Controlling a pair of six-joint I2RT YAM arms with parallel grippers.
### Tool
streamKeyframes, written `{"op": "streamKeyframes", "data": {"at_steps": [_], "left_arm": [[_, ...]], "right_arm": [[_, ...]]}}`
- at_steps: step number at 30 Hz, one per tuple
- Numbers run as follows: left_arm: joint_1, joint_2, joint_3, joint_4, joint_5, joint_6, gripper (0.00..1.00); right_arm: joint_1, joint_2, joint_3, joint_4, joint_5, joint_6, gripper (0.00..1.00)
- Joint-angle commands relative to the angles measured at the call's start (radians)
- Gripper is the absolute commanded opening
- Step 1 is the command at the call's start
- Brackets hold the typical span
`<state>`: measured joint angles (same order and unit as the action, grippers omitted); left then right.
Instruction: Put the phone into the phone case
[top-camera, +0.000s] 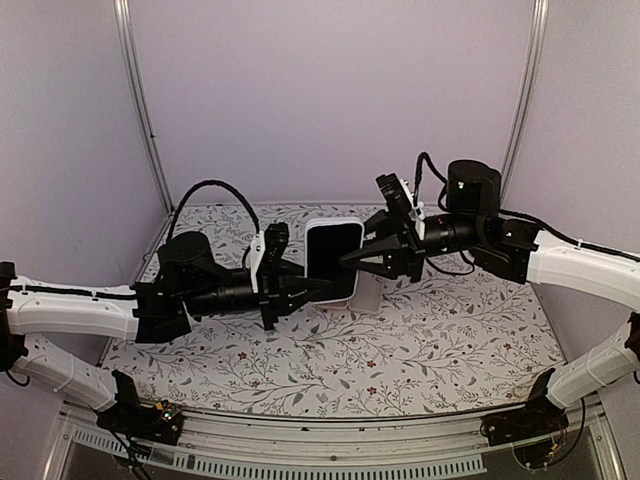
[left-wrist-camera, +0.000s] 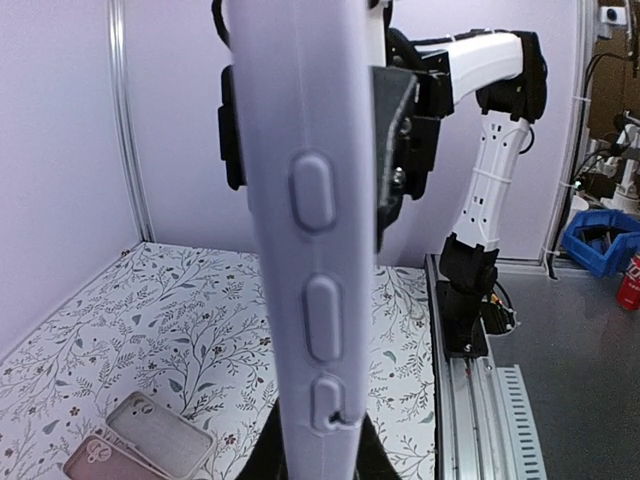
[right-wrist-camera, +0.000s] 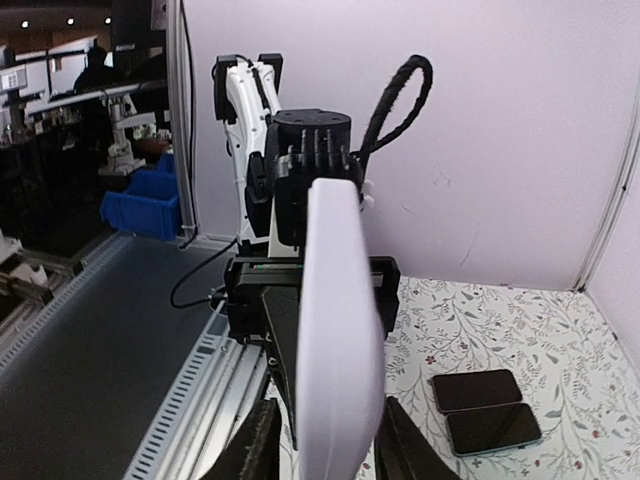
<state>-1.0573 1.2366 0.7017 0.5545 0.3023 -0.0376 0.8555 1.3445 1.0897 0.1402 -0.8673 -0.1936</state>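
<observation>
left gripper (top-camera: 320, 284): closed on the lower left edge of the phone case (left-wrist-camera: 300, 300). In the left wrist view its dark fingers are cut off by the bottom edge.
phone case: pale lavender-white and held upright in the air between the two arms, above the floral table cover (top-camera: 300, 370). Both wrist views show it edge-on. The left wrist view shows three raised side buttons, and the case blocks most of what lies behind it.
phone (top-camera: 333, 260): its dark screen faces the top camera inside the case's pale rim. Whether every corner is seated cannot be made out.
right gripper (top-camera: 358, 260): at the case's right edge, with one finger on either side of it in the right wrist view. The fingertips run out of frame, so whether they press the case cannot be told.
pale item (top-camera: 368, 296): lies flat on the cover below the held case and is partly hidden by it.
spare cases (left-wrist-camera: 160, 435): one grey and one pinkish, overlapping, each with a camera cut-out. The pinkish one is clipped by the frame.
two phones (right-wrist-camera: 478, 389): lie side by side with dark screens up, seen only from the right wrist.
red can (left-wrist-camera: 630, 282): beside a blue bin (left-wrist-camera: 600, 240) off the table. It is cut by the frame edge and its print is too blurred to read.
</observation>
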Motion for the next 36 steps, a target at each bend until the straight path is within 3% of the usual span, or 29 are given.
{"op": "streamKeyframes", "data": {"at_steps": [1, 2, 11, 15, 19, 23, 26, 28, 30, 31, 33, 36], "left_arm": [[-0.004, -0.009, 0.007, 0.062, 0.007, 0.008, 0.0], [-0.004, -0.012, 0.008, 0.058, 0.001, 0.008, 0.0], [-0.003, -0.032, -0.007, 0.048, -0.048, 0.015, 0.0], [-0.004, -0.03, -0.004, 0.039, -0.051, 0.01, 0.33], [-0.003, -0.065, 0.003, 0.014, -0.069, 0.027, 0.4], [-0.003, -0.09, 0.029, 0.005, -0.069, 0.035, 0.57], [-0.003, -0.062, 0.06, -0.002, -0.066, 0.037, 0.58], [-0.003, -0.031, 0.087, -0.013, -0.07, 0.038, 0.55], [-0.003, -0.003, 0.116, -0.03, -0.071, 0.038, 0.47], [-0.003, 0.009, 0.127, -0.033, -0.069, 0.038, 0.37], [-0.003, 0.024, 0.143, -0.03, -0.063, 0.038, 0.02], [-0.004, 0.03, 0.149, -0.027, -0.06, 0.035, 0.0]], "right_arm": [[0.004, 0.014, 0.028, 0.018, -0.029, 0.072, 0.04], [0.001, 0.017, 0.038, -0.002, -0.015, 0.083, 0.0], [-0.088, 0.012, 0.026, -0.028, -0.023, 0.163, 0.0], [-0.088, 0.004, 0.025, -0.04, -0.068, 0.129, 0.0], [-0.088, -0.011, 0.012, -0.062, -0.101, 0.059, 0.0], [-0.089, -0.011, 0.002, -0.091, -0.082, 0.009, 0.0], [-0.086, 0.003, 0.005, -0.08, -0.12, 0.009, 0.0], [-0.084, 0.005, 0.005, -0.075, -0.123, 0.009, 0.0], [-0.082, 0.004, 0.004, -0.073, -0.132, 0.004, 0.0], [-0.082, 0.001, 0.003, -0.073, -0.137, 0.002, 0.0], [-0.081, 0.001, -0.001, -0.074, -0.138, -0.001, 0.0], [-0.081, -0.002, -0.004, -0.085, -0.122, -0.002, 0.0]]}}
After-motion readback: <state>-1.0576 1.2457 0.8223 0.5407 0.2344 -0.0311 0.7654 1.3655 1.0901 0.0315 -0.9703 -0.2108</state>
